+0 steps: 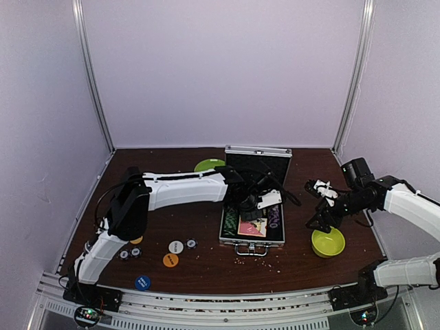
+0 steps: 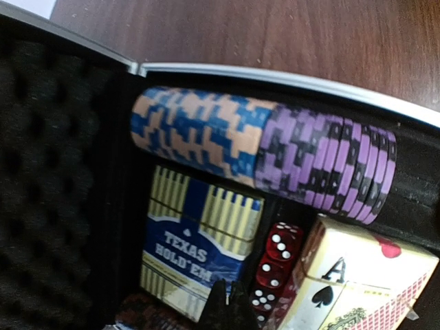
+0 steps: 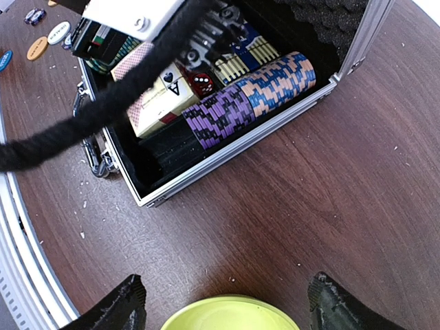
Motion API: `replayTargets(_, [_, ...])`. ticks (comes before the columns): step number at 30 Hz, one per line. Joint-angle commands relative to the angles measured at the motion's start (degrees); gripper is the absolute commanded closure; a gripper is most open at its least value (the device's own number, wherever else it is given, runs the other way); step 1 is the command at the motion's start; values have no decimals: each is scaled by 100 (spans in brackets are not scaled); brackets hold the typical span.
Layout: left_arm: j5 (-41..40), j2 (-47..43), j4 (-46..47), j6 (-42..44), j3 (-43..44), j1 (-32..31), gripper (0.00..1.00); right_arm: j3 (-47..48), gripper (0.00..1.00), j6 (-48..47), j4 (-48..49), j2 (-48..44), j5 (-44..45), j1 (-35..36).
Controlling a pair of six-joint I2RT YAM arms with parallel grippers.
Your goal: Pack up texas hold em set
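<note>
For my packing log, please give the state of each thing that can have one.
case: open, lid upright
chip row: packed inside case
card decks: inside case
button discs: flat on table, unpacked
bowl: upright
left gripper: shut, over case
right gripper: open, above bowl

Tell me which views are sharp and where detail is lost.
Top external: soft overall, lettering on the orange disc unreadable. Left wrist: chips sharp, foam lining very dark. Right wrist: case sharp, near cable blurred.
</note>
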Motion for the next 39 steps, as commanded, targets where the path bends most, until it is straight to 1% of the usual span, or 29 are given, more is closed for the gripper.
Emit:
replayTargets(1, [248,-5,-24,-22,2,-19,100,73,19,-80,-54,29,125,-33])
replayTargets(6, [679,-40,-17,-6,-249,-27,100,82,18,-88,-59,50,121,-33])
replayTargets(14, [893,-64,-38,-93,-425,-58,100,93,19,-97,-87,86,123,-39])
replayTargets(24, [373,-216,57,-148,-376,-103,100,93,19,-98,-104,126,123,-36])
replayTargets(28, [192,-625,41,-154,-323,-104,100,93,19,-97,-99,117,123,-33])
replayTargets(31, [193,-1058,75,-138,-520,-98,100,100,19,-98,-105,126,115,-35])
replayTargets(36, [270,-1814,225,-227,-1175,-104,100,109,19,-111,-122,116,92,-28])
replayTargets(39, [262,-2371,471,-351,-1856,-100,98,117,19,-123,-153,98,88,-35])
